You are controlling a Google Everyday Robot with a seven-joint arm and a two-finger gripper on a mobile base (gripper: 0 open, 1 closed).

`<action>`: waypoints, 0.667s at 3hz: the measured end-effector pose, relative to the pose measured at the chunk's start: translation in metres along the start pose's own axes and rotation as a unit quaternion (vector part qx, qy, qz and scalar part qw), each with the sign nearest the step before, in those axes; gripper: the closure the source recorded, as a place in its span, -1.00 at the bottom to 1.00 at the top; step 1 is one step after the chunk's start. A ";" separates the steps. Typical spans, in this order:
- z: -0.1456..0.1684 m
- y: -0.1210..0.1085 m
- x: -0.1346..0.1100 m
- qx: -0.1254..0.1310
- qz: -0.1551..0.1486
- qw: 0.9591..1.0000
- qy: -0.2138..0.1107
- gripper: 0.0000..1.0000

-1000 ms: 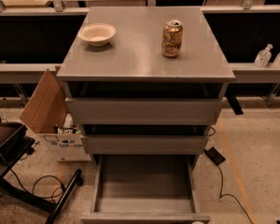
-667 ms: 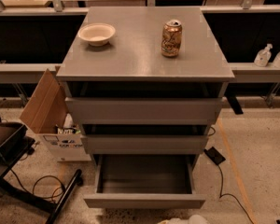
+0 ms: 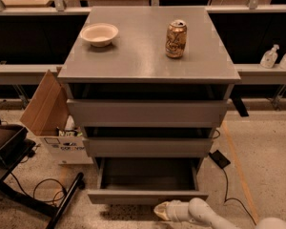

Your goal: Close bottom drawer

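Gripper (image 3: 164,211) at the drawer (image 3: 147,196), closing push in hand

We found the drawer part-way out at the foot of the cabinet (image 3: 148,61), its front facing the near side. The gripper lay low, just beside that front and right of centre; released or clenched, we could not tell. We judged that the next move called for a straight, steady push toward the far side.

The cabinet top (image 3: 143,58) carries a bowl (image 3: 99,34) and can (image 3: 176,38); the tool (image 3: 160,210) hangs near the floor (image 3: 267,156).
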State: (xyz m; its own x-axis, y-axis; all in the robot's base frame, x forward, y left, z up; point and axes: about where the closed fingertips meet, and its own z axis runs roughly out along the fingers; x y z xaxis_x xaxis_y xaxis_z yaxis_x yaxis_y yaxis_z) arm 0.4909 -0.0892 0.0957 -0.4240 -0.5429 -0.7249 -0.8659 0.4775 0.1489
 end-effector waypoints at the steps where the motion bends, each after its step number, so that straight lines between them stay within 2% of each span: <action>1: 0.000 -0.038 -0.051 0.018 -0.035 0.999 -0.016 1.00; 2: 0.000 -0.038 -0.051 0.018 -0.035 0.999 -0.016 1.00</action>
State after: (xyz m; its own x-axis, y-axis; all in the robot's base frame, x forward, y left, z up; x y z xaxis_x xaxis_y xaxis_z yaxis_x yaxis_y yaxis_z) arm 0.5455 -0.0802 0.1269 -0.3530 -0.5539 -0.7540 -0.8833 0.4631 0.0733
